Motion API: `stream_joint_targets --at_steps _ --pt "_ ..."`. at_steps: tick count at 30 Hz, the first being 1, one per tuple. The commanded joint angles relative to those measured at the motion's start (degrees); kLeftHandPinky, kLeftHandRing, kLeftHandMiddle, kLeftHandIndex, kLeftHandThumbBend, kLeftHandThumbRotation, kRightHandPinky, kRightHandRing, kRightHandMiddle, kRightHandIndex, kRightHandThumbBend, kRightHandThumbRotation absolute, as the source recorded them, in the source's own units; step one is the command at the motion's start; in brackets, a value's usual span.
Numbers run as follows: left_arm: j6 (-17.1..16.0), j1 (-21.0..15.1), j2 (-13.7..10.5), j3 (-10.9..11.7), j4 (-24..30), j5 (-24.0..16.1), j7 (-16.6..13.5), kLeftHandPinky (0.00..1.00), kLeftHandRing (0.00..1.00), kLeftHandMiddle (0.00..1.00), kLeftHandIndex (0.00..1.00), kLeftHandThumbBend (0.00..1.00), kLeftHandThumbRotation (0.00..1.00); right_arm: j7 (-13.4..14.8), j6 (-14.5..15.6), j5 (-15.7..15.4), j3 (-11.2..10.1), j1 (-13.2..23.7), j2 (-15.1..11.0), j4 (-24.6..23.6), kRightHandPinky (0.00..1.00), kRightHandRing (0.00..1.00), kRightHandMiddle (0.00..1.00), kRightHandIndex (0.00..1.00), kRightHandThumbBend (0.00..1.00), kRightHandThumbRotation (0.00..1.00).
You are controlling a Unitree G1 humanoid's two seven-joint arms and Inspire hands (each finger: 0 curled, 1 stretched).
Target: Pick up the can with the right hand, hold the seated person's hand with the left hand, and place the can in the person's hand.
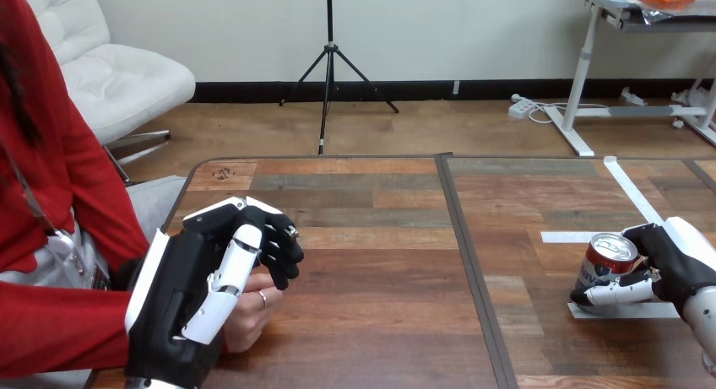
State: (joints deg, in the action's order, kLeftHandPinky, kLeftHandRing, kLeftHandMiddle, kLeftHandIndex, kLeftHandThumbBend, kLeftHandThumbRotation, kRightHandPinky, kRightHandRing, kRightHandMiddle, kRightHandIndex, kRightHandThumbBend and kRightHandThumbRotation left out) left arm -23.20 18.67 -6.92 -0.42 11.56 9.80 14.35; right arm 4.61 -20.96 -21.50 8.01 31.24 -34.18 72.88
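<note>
A silver can (606,263) with a red and blue label stands upright on the wooden table (380,262) at the right, on white tape marks. My right hand (671,267) is curled round it from the right, thumb across its lower front. At the left, my left hand (198,292) hovers over the person's hand (253,309), which rests on the table near its left edge. My left fingers and thumb are curled in the air, holding nothing.
White tape strips (629,191) mark the table's right part. A dark seam (469,262) runs front to back down the table's middle. The person sits at the left, a red sleeve (59,330) reaching onto the table corner.
</note>
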Motion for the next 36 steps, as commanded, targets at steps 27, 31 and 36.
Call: stream_joint_targets --at_steps 27,31,36 --pt "0.33 -1.73 0.07 1.27 2.77 0.25 -0.19 0.27 0.35 0.41 0.43 0.12 0.65 -0.37 -1.85 0.60 -0.35 3.46 0.00 -0.84 0.36 0.40 0.44 0.46 0.77 0.00" --pt "0.04 -1.73 -0.04 1.26 2.55 0.60 0.22 0.27 0.35 0.41 0.43 0.13 0.65 -0.39 -2.46 0.73 -0.45 3.31 -0.04 -1.04 0.37 0.40 0.45 0.46 0.78 0.00" --pt "-0.17 -1.75 -0.20 1.30 2.43 0.64 0.48 0.27 0.35 0.41 0.43 0.12 0.65 -0.70 -3.05 0.80 -0.51 3.23 -0.19 -1.23 0.36 0.40 0.45 0.46 0.79 0.00"
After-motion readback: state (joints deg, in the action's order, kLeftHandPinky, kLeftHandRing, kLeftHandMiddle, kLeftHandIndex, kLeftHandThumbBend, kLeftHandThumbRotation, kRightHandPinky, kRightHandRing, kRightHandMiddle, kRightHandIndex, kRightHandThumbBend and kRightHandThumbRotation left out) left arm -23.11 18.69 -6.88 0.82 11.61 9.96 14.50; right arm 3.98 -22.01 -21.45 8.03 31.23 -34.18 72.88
